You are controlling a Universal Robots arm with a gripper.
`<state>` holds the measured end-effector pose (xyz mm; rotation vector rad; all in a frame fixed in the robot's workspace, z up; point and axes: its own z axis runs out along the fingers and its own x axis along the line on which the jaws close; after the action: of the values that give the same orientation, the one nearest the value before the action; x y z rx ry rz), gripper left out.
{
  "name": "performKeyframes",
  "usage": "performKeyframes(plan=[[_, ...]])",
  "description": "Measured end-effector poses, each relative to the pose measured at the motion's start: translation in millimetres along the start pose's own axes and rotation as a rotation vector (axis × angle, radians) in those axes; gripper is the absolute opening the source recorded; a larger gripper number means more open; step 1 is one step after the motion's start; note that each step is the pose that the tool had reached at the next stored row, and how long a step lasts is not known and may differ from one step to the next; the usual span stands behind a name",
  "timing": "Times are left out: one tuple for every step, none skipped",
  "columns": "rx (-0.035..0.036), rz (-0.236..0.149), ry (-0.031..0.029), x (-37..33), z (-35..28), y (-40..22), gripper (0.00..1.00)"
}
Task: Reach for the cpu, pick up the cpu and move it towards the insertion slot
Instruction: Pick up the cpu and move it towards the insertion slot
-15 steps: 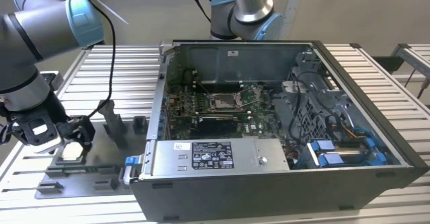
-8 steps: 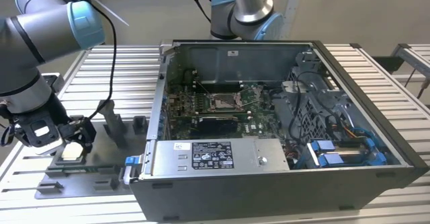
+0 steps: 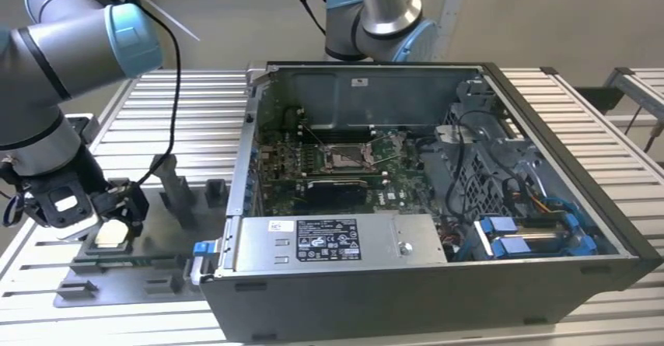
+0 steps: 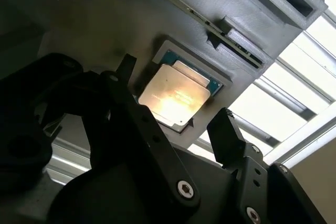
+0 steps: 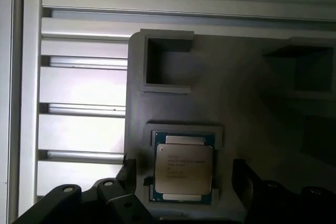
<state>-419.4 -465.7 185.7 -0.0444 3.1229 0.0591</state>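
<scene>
Reach step, nearly done: jaws wide open, holding nothing, straddling the cpu (image 5: 184,174), which sits in its fixture plate (image 5: 252,103) near the tabletop's edge, well apart from the insertion slot (image 3: 343,157). A grasp likely needs a square close on its rim.

**Slatted bench (image 3: 581,120) before a bare tan wall (image 3: 550,19)**

The bench is built of ribbed aluminium slats with dark grooves between them. The wall behind it is plain, broken by one pale upright strip (image 3: 449,12). A second bench (image 3: 638,82) of the same slats stands near, at the exterior view's right. Light lies bright and white on the slats in both wrist views
</scene>
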Motion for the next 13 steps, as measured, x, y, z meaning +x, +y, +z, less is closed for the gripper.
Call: performKeyframes(plan=[[0.0, -0.001, 0.0001, 0.0, 0.0, 0.0, 1.0], [-0.0001, -0.002, 0.0, 0.0, 0.0, 0.0, 1.0], [-0.0001, -0.003, 0.0001, 0.0, 0.0, 0.0, 1.0], [-0.0001, -0.004, 0.0001, 0.0, 0.0, 0.0, 0.0], [-0.0001, -0.005, 0.0002, 0.0, 0.0, 0.0, 0.0], [-0.0001, -0.006, 0.0002, 0.0, 0.0, 0.0, 0.0], [-0.0001, -0.007, 0.0003, 0.0, 0.0, 0.0, 0.0], [-0.0002, -0.008, 0.0003, 0.0, 0.0, 0.0, 0.0], [-0.0001, -0.009, 0.0005, 0.0, -0.1, 0.0, 0.0], [-0.0001, -0.01, 0.0005, 0.1, 0.0, 0.0, 0.0], [-0.0001, -0.011, 0.0005, 0.0, -0.1, 0.0, 0.0], [-0.0002, -0.012, 0.0005, 0.0, 0.0, 0.0, 0.0], [-0.0002, -0.013, 0.0005, 0.1, 0.0, 0.0, 0.0]])
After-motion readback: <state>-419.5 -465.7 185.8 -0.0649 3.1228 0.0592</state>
